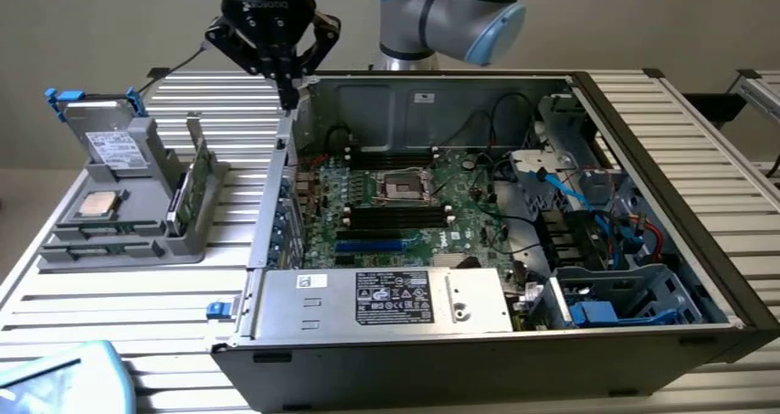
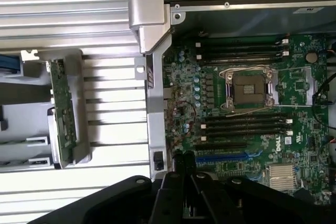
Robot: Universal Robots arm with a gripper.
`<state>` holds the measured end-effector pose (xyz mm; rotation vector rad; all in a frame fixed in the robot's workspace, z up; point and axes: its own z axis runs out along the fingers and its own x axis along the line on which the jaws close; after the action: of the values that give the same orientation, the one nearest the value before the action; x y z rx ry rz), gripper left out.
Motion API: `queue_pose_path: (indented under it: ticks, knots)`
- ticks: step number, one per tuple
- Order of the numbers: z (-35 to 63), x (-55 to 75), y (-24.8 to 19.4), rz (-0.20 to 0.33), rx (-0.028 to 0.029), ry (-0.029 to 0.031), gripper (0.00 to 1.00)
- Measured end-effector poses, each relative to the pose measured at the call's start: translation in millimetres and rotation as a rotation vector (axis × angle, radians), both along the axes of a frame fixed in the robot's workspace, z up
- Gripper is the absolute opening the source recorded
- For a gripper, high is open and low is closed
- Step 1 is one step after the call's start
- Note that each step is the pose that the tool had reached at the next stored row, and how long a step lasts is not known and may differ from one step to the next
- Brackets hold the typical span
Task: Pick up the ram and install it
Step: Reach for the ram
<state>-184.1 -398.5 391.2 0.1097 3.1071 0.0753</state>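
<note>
I see the gripper hanging just over the back corner of the PC case wall edge, jaws pressed together, nothing btwn them. Ram stands on edge in the gray holder, below the jaws toward the exterior view's left, well apart. Bare counter strip btwn holder and case wall.
</note>
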Motion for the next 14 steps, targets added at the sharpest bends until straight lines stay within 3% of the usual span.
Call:
queue_pose_path:
  ticks: [8,14]
  knots:
    - [-0.5,-36.2,-0.1,0.0,0.0016,-0.0099,0.1]
    - [-0.9,-63.7,-0.1,0.0,0.0048,-0.0055,0.1]
